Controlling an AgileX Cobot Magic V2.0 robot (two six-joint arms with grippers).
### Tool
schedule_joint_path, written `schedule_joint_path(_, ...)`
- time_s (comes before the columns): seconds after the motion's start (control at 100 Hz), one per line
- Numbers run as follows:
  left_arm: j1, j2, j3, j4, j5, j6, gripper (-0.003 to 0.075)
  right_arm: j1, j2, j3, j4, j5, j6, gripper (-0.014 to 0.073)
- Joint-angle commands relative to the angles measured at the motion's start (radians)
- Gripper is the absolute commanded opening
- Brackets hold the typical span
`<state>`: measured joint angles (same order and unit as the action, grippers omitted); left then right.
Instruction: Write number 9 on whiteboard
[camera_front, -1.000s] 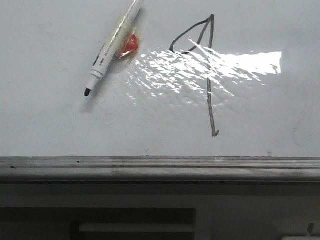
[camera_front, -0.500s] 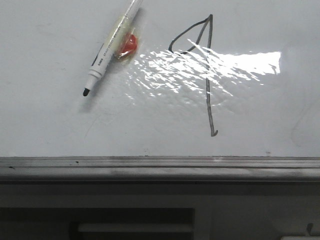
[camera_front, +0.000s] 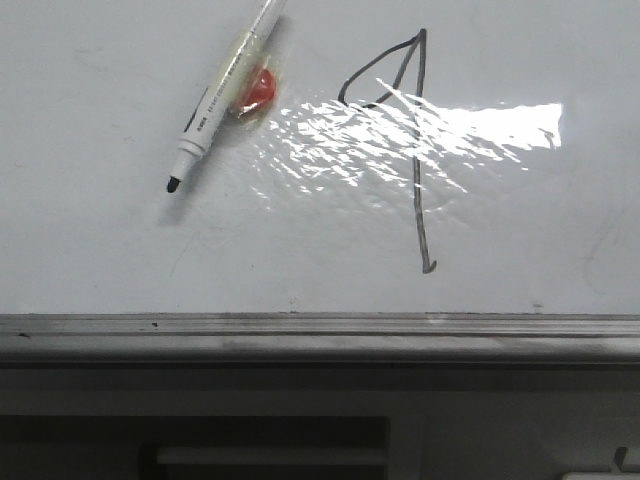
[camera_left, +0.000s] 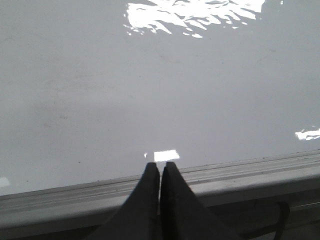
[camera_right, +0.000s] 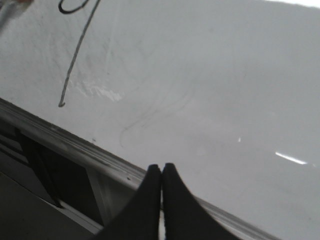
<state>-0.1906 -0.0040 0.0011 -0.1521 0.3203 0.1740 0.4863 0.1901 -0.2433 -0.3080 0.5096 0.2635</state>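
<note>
1. White and glossy, the whiteboard (camera_front: 100, 230) fills about the upper two thirds of the front view, lying flat with a grey metal rail (camera_front: 320, 335) along its near edge.
2. Across the board's middle runs a wrinkled patch of bright glare (camera_front: 400, 135), with faint smudges and scratches elsewhere on the surface.
3. On the right half of the board sits the number 9 (camera_front: 418, 150): a small pointed loop at the far end and a long straight stem that crosses the glare and ends in a tiny hook near the rail.
4. Left of the number lies a marker (camera_front: 215, 100), uncapped, its dark tip pointing toward the rail, with a small red blob (camera_front: 258, 90) touching its barrel.
5. Over the rail, the left tool (camera_left: 160, 167) shows both dark fingers pressed together, holding nothing.
6. By the board's near edge, the right tool (camera_right: 161, 169) is likewise closed and empty, with the number's stem and hook well apart from it.
</note>
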Motion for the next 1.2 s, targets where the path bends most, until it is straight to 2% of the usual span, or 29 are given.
schedule_joint_path(0.0, 0.005, -0.026, 0.019, -0.006, -0.067, -0.01, -0.002, -0.103, 0.013, 0.024, 0.109, -0.177, -0.147, -0.0061)
schedule_joint_path(0.13, 0.005, -0.026, 0.019, -0.006, -0.067, -0.01, -0.002, -0.191, 0.013, 0.078, 0.164, -0.227, -0.188, -0.0061)
schedule_joint_path(0.31, 0.005, -0.026, 0.019, -0.006, -0.067, -0.01, -0.002, -0.224, -0.018, 0.125, 0.176, -0.155, -0.188, -0.0061)
schedule_joint_path(0.6, 0.005, -0.026, 0.019, -0.006, -0.067, -0.01, -0.002, -0.327, -0.107, 0.204, 0.246, -0.188, -0.188, -0.0061)
schedule_joint_path(0.8, 0.005, -0.026, 0.019, -0.006, -0.067, -0.01, -0.002, -0.333, -0.163, 0.285, 0.253, -0.269, -0.188, -0.0061)
schedule_joint_path(0.9, 0.005, -0.026, 0.019, -0.006, -0.067, -0.01, -0.002, -0.333, -0.194, 0.283, 0.253, -0.222, -0.188, -0.0061)
schedule_joint_path(1.19, 0.005, -0.026, 0.019, -0.006, -0.067, -0.01, -0.002, -0.333, -0.217, 0.283, 0.253, -0.222, -0.188, -0.0061)
